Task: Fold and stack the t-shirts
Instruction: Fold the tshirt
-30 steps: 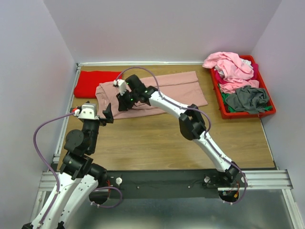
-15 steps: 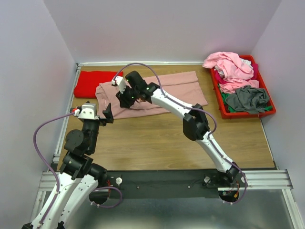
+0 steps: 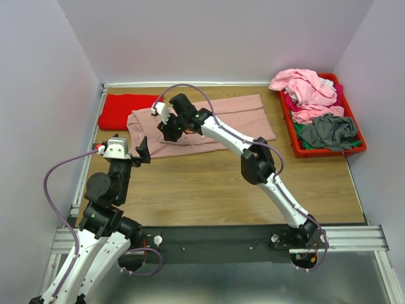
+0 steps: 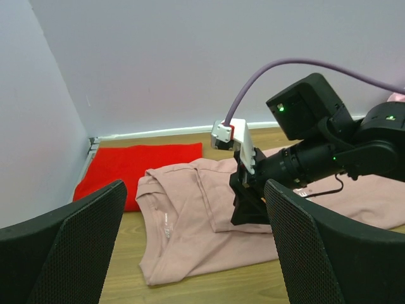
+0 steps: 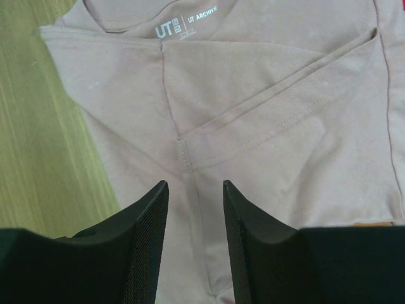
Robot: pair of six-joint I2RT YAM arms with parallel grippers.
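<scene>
The dusty-pink t-shirt (image 3: 215,120) lies spread flat across the far left of the surface (image 3: 202,183), with one sleeve folded in over its body. The right jaws sit low over that folded sleeve, partly spread, with nothing pinched between them. The left jaws stand spread wide near the shirt's near-left edge, empty. A red t-shirt (image 3: 123,109) lies just beside it in the far-left corner.

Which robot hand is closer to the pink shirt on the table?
Right. The right gripper hangs right over the pink shirt; the left gripper sits off its near left corner.
</scene>
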